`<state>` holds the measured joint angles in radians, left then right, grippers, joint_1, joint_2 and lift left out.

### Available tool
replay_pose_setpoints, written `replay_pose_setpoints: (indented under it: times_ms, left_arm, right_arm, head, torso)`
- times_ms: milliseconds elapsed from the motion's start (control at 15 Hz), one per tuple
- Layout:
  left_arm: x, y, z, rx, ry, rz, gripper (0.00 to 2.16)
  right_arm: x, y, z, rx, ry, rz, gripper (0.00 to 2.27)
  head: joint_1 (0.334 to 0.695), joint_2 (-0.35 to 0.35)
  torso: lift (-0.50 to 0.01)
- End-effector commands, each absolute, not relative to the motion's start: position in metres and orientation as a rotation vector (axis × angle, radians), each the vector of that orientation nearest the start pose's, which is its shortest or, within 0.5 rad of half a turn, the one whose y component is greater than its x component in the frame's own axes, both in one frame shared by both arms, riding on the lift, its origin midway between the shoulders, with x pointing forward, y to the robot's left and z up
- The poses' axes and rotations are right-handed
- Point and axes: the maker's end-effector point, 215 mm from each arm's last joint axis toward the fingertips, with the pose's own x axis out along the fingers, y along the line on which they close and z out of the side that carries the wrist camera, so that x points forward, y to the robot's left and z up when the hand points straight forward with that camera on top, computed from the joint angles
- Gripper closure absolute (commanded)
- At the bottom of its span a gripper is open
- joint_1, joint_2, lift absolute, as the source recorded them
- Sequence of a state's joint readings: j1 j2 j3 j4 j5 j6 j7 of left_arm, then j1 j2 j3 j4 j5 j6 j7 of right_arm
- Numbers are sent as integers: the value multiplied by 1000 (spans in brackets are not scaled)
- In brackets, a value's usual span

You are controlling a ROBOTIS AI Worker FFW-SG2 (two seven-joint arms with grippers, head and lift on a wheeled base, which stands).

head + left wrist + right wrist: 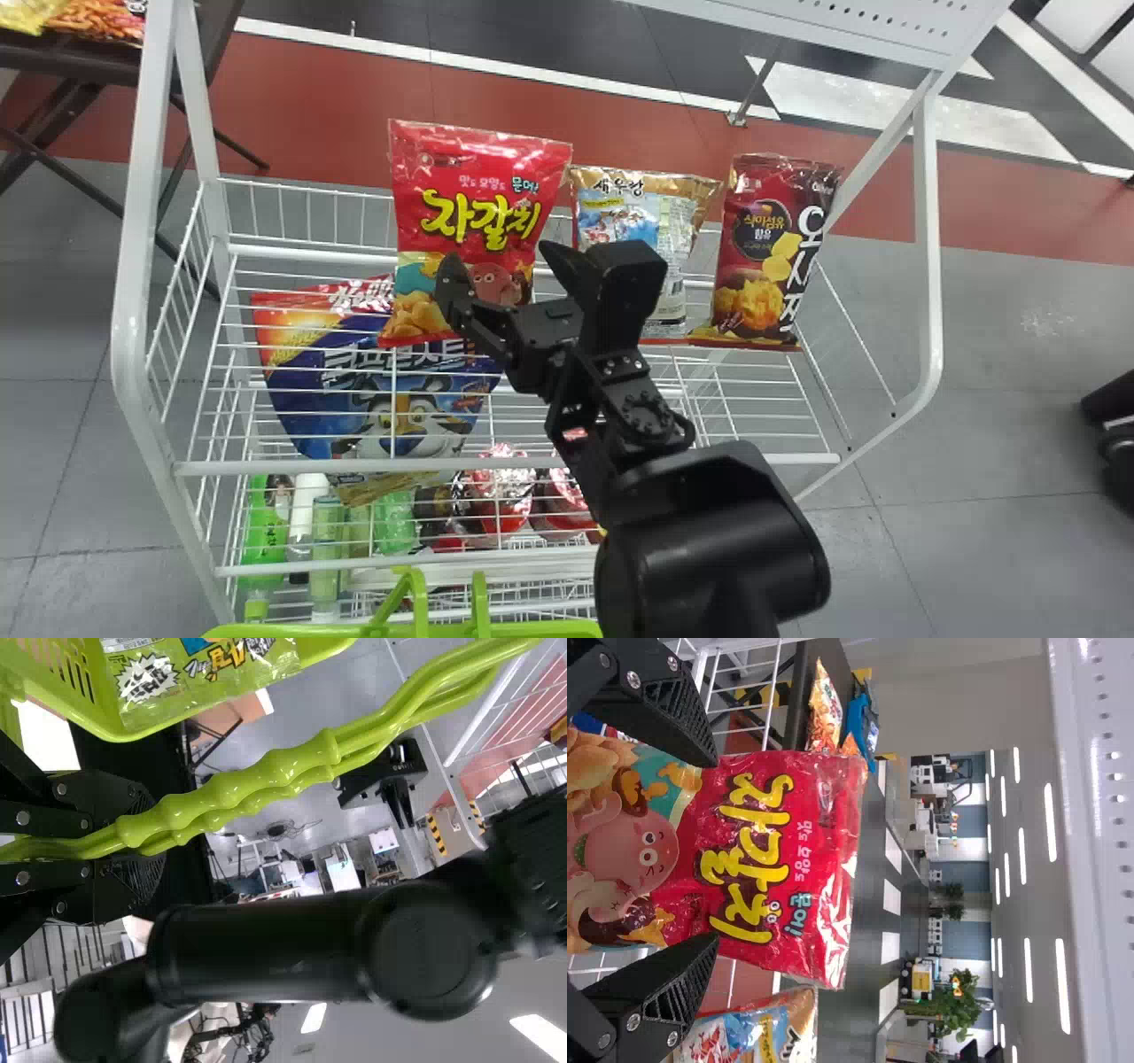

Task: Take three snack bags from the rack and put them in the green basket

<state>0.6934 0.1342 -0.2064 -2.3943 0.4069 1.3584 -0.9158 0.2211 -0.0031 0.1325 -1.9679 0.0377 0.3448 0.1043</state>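
On the rack (133,266), a left bag (478,182), a middle bag (625,221) and a right bag (769,252) make a row. Another bag (306,399) is lower, on the left. Bottles (264,532) are under it. The basket (292,631) is in front. Back left, more bags (97,25) lie on a worktop (53,58).

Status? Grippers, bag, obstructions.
Right gripper open at red snack bag. Left gripper shut on basket handle. No visible obstruction; gold-topped bag right alongside.
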Motion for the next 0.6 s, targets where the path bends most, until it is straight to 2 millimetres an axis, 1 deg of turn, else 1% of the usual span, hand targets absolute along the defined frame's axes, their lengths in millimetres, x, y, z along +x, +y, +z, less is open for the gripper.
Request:
replay_pose_setpoints:
  times_ms: [0,67,133,200,267,333,400,533]
  left_arm:
    - [90,-54,-384,-796,1128,-1291,2128]
    - [90,-54,-386,-800,1131,-1292,2128]
    - [90,-54,-386,-800,1131,-1292,2128]
    - [91,-54,-386,-799,1130,-1292,2128]
    - [91,-54,-386,-799,1130,-1292,2128]
    - [92,-55,-386,-799,1128,-1291,2128]
    - [91,-54,-387,-800,1131,-1289,2128]
    - [91,-55,-387,-799,1133,-1289,2128]
  right_arm:
    - [534,-128,-354,-20,173,229,191]
    - [540,-127,-355,-24,176,231,208]
    - [545,-127,-356,-23,178,233,306]
    - [548,-127,-355,-24,179,236,539]
    - [550,-125,-356,-25,189,243,819]
    - [549,-121,-363,-27,218,260,1359]
    - [549,-117,-367,-23,245,292,1652]
    - [546,-112,-371,-28,260,326,1963]
  head:
    - [695,-350]
    - [695,-347]
    - [695,-342]
    - [695,-337]
    - [695,-329]
    - [695,-326]
    - [695,-323]
    - [695,-304]
  torso:
    - [-6]
    - [-6]
    - [-6]
    - [-6]
    - [-6]
    - [-6]
    - [-6]
    - [-6]
